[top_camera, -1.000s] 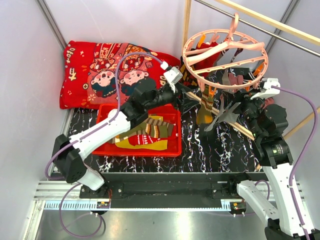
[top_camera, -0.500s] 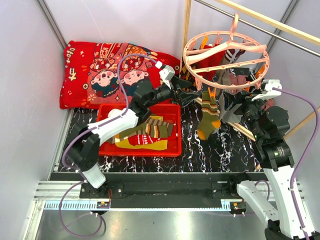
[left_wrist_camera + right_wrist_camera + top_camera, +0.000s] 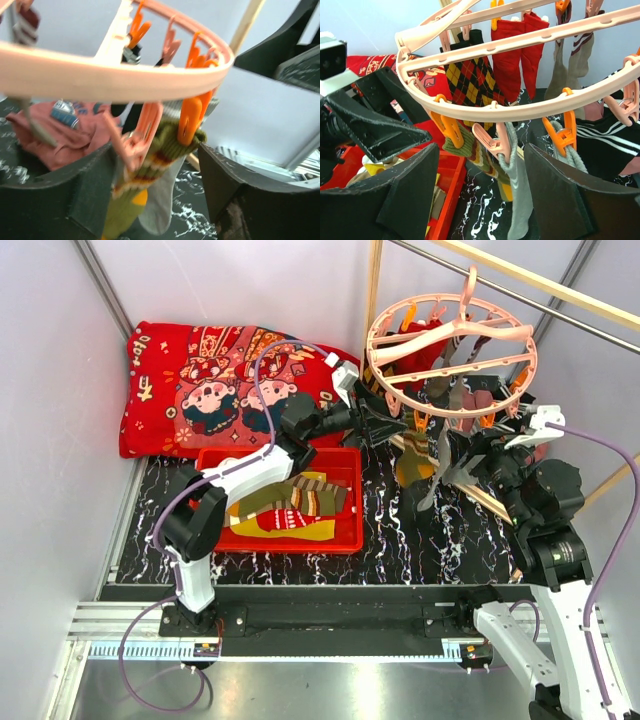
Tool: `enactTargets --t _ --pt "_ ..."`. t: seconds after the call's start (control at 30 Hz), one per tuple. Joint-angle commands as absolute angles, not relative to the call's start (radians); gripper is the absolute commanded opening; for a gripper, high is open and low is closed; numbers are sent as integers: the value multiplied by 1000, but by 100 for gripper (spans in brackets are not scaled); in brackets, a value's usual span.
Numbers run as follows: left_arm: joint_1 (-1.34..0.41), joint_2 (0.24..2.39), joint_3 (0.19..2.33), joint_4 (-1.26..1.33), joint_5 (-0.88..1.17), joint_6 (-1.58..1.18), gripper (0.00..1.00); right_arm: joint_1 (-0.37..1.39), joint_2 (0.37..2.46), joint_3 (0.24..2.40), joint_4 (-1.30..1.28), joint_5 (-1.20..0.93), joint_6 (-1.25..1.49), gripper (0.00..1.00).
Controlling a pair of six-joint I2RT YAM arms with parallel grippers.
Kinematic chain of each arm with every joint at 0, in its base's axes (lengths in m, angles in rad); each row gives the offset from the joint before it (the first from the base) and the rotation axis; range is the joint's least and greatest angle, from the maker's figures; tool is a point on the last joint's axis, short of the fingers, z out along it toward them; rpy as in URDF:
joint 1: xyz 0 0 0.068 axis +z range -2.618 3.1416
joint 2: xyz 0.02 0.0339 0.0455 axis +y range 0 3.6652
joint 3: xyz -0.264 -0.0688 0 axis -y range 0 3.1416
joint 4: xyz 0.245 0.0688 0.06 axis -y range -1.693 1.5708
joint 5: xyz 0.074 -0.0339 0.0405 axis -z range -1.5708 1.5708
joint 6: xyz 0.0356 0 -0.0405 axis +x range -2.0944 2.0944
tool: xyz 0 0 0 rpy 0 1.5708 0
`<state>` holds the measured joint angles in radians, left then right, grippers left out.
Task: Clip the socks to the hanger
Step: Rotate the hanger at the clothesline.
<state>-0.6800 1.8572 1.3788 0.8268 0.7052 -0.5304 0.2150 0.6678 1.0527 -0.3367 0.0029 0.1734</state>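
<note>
The pale-pink ring hanger (image 3: 450, 345) hangs at the back right. An olive-brown striped sock (image 3: 414, 462) hangs from an orange clip (image 3: 447, 129) on its near rim, and a grey sock (image 3: 517, 190) hangs from a pink clip (image 3: 492, 142) beside it. Argyle (image 3: 470, 85), red (image 3: 515, 55) and black white-striped socks (image 3: 600, 140) hang further round. My left gripper (image 3: 385, 425) is open, with its jaws either side of the olive sock (image 3: 160, 165) under the rim. My right gripper (image 3: 462, 455) is open and empty, facing both hanging socks from the other side.
A red tray (image 3: 345, 540) in front of the left arm holds more socks (image 3: 290, 505). A red cartoon-print cushion (image 3: 200, 380) lies at the back left. Wooden rack poles (image 3: 374, 285) stand behind the hanger and a slanted one (image 3: 480, 495) runs under it.
My left gripper has reached further right, up to the hanger's near rim. The olive sock has swung and hangs from its clip. My right gripper has shifted slightly.
</note>
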Motion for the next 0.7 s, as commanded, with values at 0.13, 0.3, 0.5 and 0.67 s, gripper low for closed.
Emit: enactTargets --t 0.13,0.3,0.5,0.67 --pt "-681 1890 1447 980 769 -637 57 219 643 1103 -339 -55 152 77" --pt "-684 1875 1428 1006 767 -658 33 218 632 1121 -350 -98 155 77" --pt "-693 1838 1393 1003 750 -655 21 218 652 1173 -380 -228 152 77" --pt "-707 1778 1339 967 684 -612 15 218 699 1247 -452 -319 186 76"
